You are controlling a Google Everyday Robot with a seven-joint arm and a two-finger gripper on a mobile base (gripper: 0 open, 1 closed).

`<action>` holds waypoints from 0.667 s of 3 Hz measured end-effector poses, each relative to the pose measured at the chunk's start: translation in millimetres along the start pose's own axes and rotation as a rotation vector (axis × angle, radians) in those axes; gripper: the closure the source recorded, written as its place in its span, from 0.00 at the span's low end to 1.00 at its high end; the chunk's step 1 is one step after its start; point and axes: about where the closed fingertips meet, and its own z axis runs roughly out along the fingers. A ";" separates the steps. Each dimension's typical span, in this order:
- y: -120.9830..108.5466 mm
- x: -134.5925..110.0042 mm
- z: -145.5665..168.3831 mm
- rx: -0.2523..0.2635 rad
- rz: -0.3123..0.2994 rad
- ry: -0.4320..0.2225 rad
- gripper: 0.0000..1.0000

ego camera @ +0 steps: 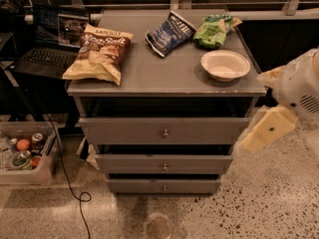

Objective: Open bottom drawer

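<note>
Right now the pincer (269, 129) hangs at the right edge of the frame, a pale cream piece below the robot's white arm (299, 83). It is level with the upper drawers and off to the side of the grey desk (159, 76), touching none of them. Whether it is open or closed cannot be told from this view.

The bottom drawer (164, 186) sits at the lower centre of the frame, the lowest and narrowest of three grey fronts, with a small round knob (164, 187) in its middle. Its front is just above the speckled floor. Directly over it is the middle drawer (164, 164), and over that the top drawer (164, 131), the widest. Dark gaps separate the fronts.

On the desk, a tan chip bag (102, 54) lies at the left, a blue bag (169, 33) near the back centre, a green bag (213, 30) just beside it to the right, and a white bowl (225, 64) in front of the green bag. A laptop (52, 41) stands open at the upper left, and a clear bin (25, 156) of cans sits on the floor at the lower left.
</note>
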 end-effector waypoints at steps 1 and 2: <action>15.4 7.5 35.0 0.022 0.142 -0.080 0.00; 13.2 5.8 74.6 0.063 0.243 -0.130 0.00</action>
